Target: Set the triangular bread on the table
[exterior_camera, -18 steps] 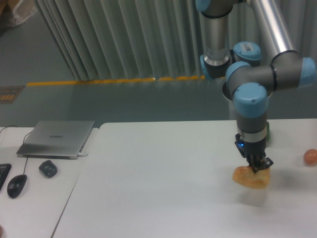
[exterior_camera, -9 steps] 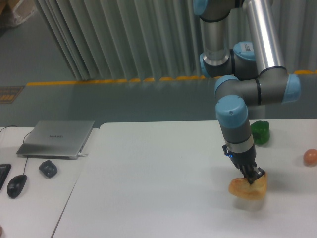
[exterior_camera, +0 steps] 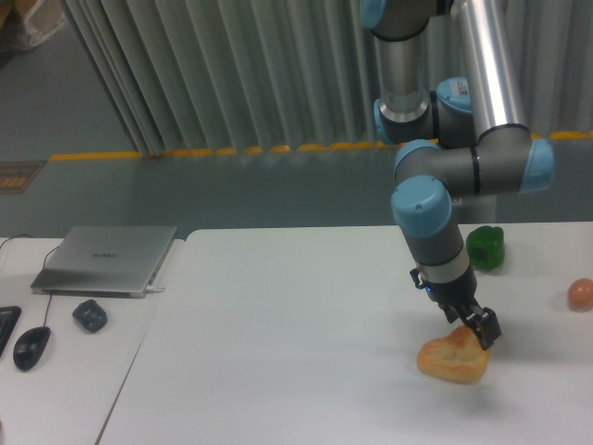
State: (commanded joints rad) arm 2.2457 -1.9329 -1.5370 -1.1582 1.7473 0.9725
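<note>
Triangular bread (exterior_camera: 452, 359): resting low on the white table (exterior_camera: 278, 352), right of centre; placement looks nearly complete; release and retreat remain. Gripper (exterior_camera: 474, 329): at the bread's upper edge; whether its fingers clamp cannot be told. Green bell pepper (exterior_camera: 485, 247), small orange-pink ball (exterior_camera: 580, 294): well apart, no obstruction.

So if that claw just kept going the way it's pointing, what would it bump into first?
The gripper points down and slightly right, straight at the triangular bread, already at its top edge. Under the bread is the table. Whether the fingers actually touch the bread is hard to judge.
</note>
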